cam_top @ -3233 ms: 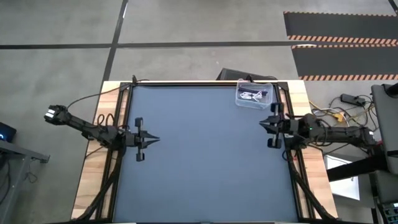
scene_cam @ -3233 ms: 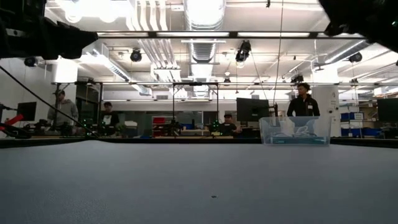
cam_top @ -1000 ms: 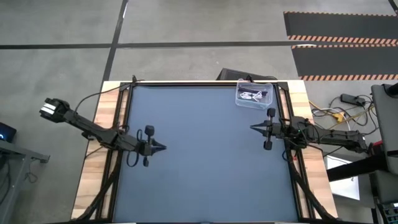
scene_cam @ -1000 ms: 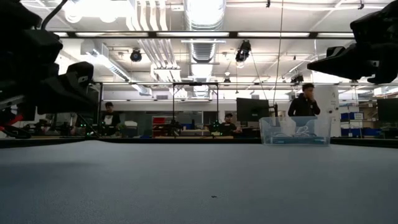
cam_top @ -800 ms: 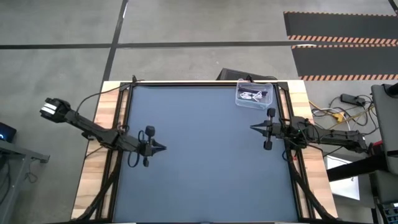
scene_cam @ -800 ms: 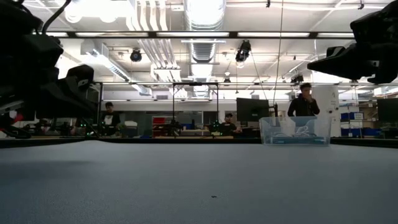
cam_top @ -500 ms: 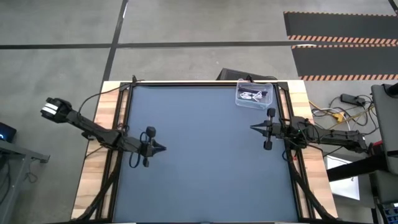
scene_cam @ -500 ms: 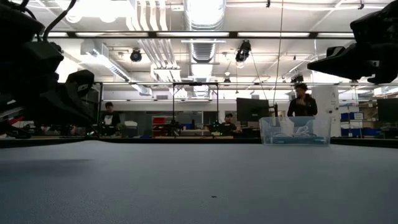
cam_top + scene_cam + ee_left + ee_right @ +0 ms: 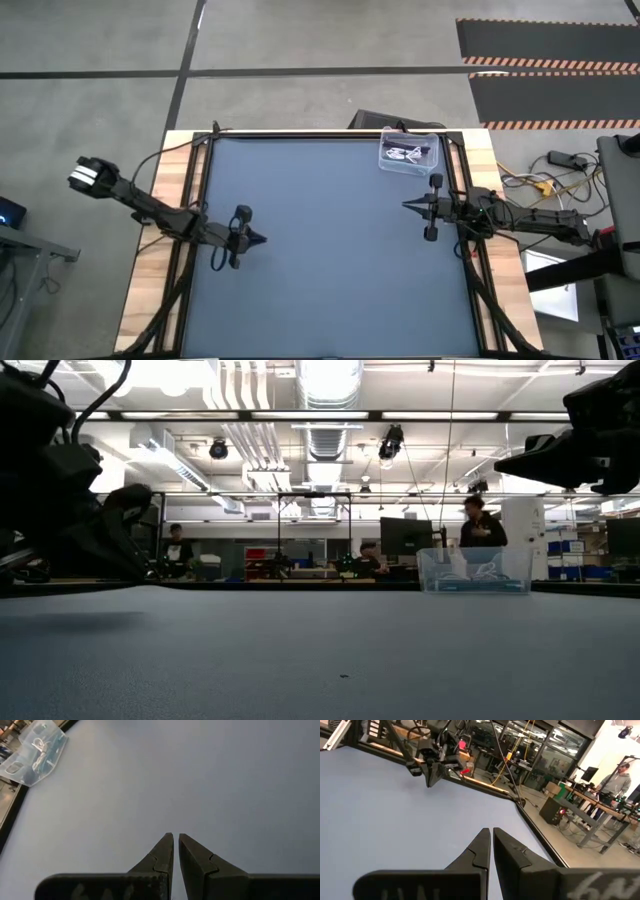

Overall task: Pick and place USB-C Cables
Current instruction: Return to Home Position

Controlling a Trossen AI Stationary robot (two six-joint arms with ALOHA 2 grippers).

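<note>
— Are any USB-C cables (image 9: pixel 405 154) lying outside the clear bin (image 9: pixel 383 166)?
— None is showing; they are sitting inside it. The right tool (image 9: pixel 405 207) near it and the left tool (image 9: pixel 259 239) well apart are both hanging pressed together, empty.

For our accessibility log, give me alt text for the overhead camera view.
A clear plastic bin holding small folded cables sits at the far right corner of a blue-grey table mat. The left gripper and right gripper hover at opposite sides, tips facing inward.
</note>
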